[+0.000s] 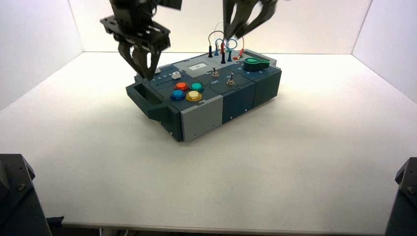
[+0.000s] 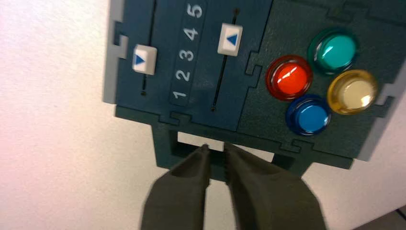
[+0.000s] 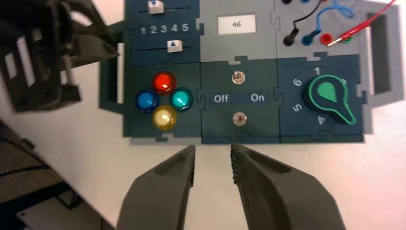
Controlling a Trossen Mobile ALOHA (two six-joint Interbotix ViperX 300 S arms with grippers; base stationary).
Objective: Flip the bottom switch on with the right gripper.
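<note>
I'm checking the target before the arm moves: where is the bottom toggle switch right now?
In the right wrist view, the bottom toggle switch sits between the yellow button and the green knob.

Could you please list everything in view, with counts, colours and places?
Box: one, navy and grey, on the table
Table: one, white, under the box
Buttons: four, red, green, yellow, blue, box's left part
Sliders: two, white, by numbers 1-5
Switches: two, silver, box's middle
Knob: one, green, box's right part
Wires: several, black, blue, red, box's far side
Left gripper: one, black, above box's handle
Right gripper: one, black, above box
</note>
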